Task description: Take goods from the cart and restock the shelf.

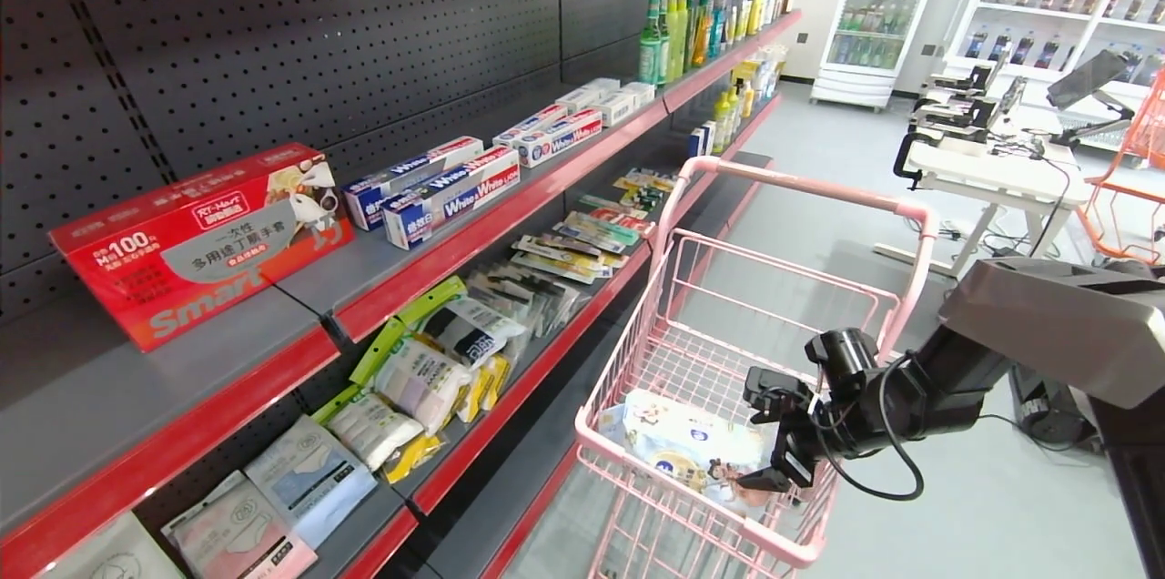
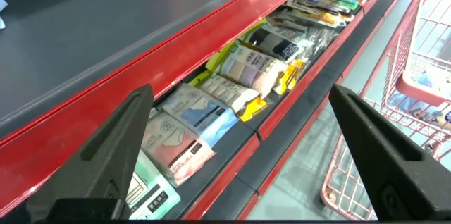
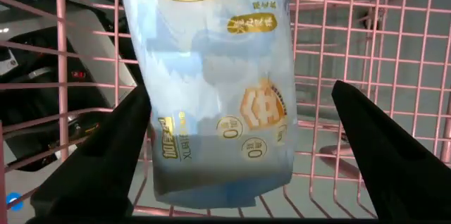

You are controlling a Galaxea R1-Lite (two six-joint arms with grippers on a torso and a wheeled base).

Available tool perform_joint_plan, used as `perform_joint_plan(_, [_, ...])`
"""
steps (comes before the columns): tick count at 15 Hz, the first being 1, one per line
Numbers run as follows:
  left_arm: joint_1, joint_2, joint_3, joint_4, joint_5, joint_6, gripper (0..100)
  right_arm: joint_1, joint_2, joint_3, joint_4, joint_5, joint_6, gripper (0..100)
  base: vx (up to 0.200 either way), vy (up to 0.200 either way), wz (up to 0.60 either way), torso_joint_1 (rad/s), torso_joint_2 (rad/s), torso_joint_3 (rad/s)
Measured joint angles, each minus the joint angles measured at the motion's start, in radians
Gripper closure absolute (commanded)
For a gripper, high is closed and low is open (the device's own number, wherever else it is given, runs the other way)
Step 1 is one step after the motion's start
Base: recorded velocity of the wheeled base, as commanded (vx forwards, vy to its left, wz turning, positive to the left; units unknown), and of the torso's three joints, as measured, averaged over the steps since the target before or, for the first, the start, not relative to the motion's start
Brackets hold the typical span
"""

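i'm at the pick step: my right hand point(image 1: 763, 439) sits inside the cart point(image 1: 801, 189), fingers spread, the pale blue pack point(image 1: 678, 444) between them. next i'd pinch it squarely, then lift it toward the shelf point(image 1: 91, 397).

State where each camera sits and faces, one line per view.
Head: high on the robot, facing forward-down at shelf and cart; right gripper shows.
Left wrist: on the left arm, facing the lower shelf's packs; left gripper open.
Right wrist: over the cart, facing down at a blue pack; fingers straddle it.
Shared: all show the cart.
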Motion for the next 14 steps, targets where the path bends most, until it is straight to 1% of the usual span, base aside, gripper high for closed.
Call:
perform_joint_plan(4, [0.000,0.000,0.000,0.000,0.000,0.000,0,0.016,0.011,-0.024,0.000,0.010,0.039,0,0.000,0.000,0.00,0.000,0.00,0.000])
perform_joint_plan(7, [0.000,0.000,0.000,0.000,0.000,0.000,0,0.045,0.015,-0.027,0.000,0.020,0.100,0,0.000,0.000,0.00,0.000,0.00,0.000])
perform_joint_plan(14, [0.000,0.000,0.000,0.000,0.000,0.000,0,0.051,0.017,-0.025,0.000,0.019,0.104,0,0.000,0.000,0.00,-0.012,0.02,0.014])
